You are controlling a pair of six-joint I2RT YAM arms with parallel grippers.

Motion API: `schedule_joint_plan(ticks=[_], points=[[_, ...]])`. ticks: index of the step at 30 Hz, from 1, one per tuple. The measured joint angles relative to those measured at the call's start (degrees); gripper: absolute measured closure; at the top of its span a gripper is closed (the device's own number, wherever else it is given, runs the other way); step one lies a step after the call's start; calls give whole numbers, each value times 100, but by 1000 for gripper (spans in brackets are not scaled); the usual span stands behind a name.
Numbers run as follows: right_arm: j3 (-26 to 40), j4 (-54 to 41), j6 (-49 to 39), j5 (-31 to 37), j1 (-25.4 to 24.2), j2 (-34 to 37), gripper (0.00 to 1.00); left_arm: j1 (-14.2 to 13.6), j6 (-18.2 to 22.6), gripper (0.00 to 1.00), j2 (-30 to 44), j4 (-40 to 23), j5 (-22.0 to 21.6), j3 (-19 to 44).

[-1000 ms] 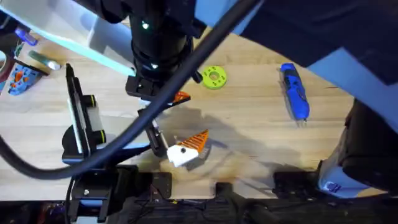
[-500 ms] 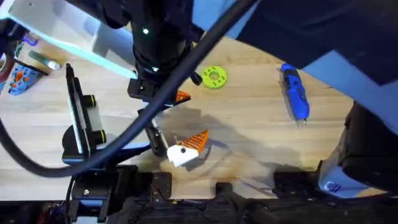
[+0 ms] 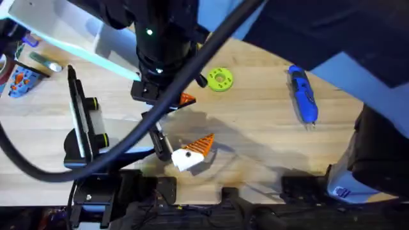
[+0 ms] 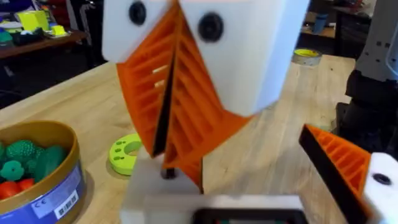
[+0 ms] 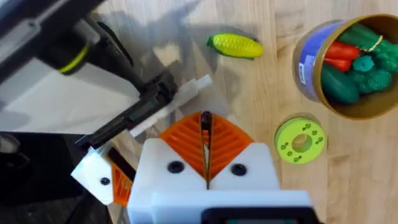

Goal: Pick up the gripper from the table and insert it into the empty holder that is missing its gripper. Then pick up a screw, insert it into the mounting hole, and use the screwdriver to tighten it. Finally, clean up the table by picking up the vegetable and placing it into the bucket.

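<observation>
**A:** On the table, where's the screwdriver [image 3: 302, 94]?

**B:** Right side in the overhead view, flat on the wood and well apart from the green ring disc [image 3: 220, 79]. Neither of my pincers is touching it.

**A:** And your pincers, open or not?

**B:** My left pincer [image 4: 168, 124] has its orange ribbed pads pressed together w/ nothing I can make out between them. My right pincer [image 5: 205, 134] is closed, pads meeting along one dark seam. It hangs above the tabletop, facing down.

**A:** Vegetable?

**B:** The yellow one [image 5: 235, 45] lies on its side on the bare wood, near the bucket [image 5: 306, 65] but not touching it.

**A:** What's in the bucket?

**B:** Green and red toy veg. The ring disc sits just beside it, apart from the wall.

**A:** Anything else close to you?

**B:** My own left pincer's white finger [image 3: 184, 160] w/ its orange ribbed pad, near the table's front edge. A thin black bar [image 3: 157, 139] reaches down to it. There's also a small orange bit under the big dark arm, can't tell what it is
</observation>
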Motion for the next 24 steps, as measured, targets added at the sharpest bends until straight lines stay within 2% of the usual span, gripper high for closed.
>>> schedule_joint_plan(ticks=[24], points=[[-193,93,0,0,0,0,996,0,0,14,0,0,2,0]])
